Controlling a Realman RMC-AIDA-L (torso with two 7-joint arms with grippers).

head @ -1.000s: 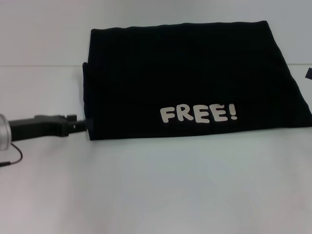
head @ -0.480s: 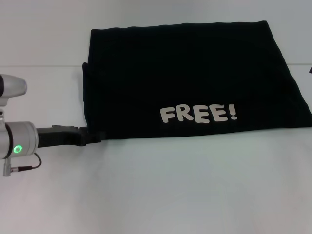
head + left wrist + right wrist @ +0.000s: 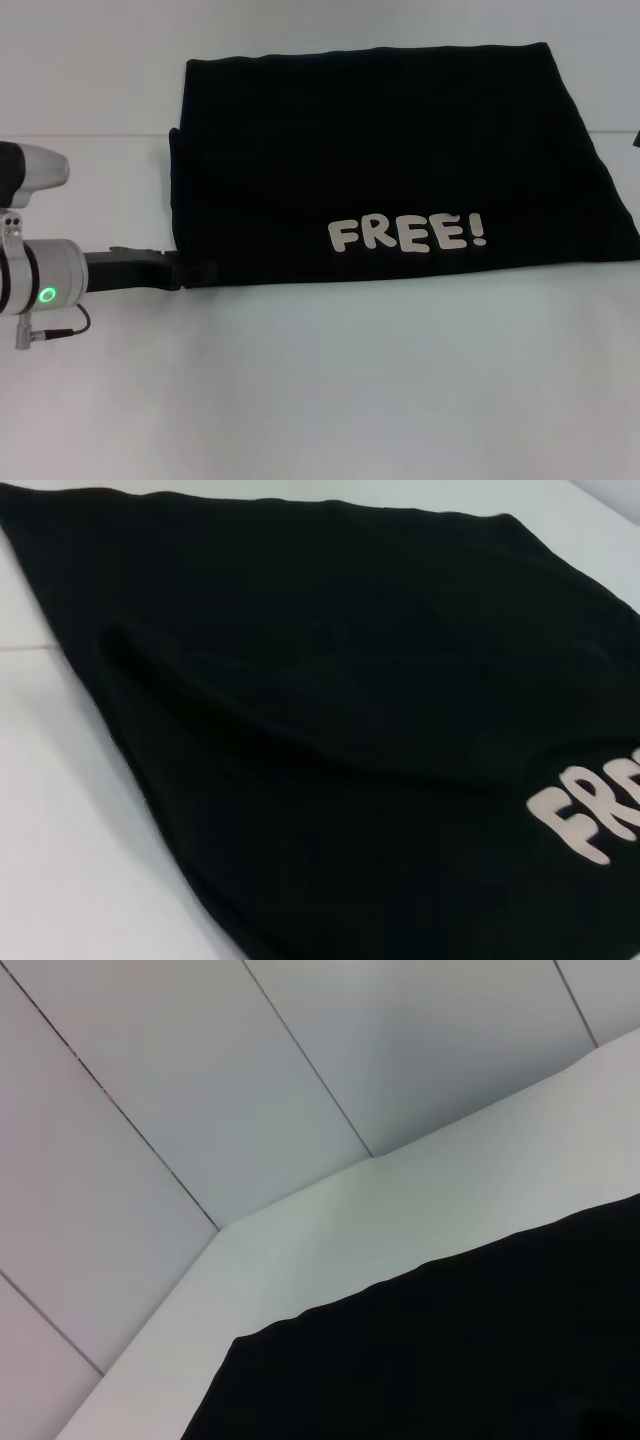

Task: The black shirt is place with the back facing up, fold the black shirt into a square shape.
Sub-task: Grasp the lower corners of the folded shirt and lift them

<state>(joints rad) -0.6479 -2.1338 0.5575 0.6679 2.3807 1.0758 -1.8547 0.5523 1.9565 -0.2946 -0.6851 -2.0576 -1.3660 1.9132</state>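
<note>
The black shirt [image 3: 390, 160] lies folded into a broad rectangle on the white table, with off-white "FREE!" lettering [image 3: 408, 234] near its front edge. My left gripper [image 3: 198, 272] reaches in low from the left and meets the shirt's near-left corner, where its black tip merges with the cloth. The left wrist view is filled by the shirt [image 3: 330, 720] with part of the lettering [image 3: 585, 820]. The right wrist view shows a shirt edge [image 3: 450, 1360]. A small dark sliver at the head view's right edge [image 3: 637, 140] may be my right gripper.
The white table [image 3: 330, 390] stretches wide in front of the shirt and to its left. Pale wall panels [image 3: 200, 1080] rise behind the table's far edge.
My left arm has moved down and slightly to the right, keeping the gripper at the shirt's near-left corner. The shirt has kept its shape.
</note>
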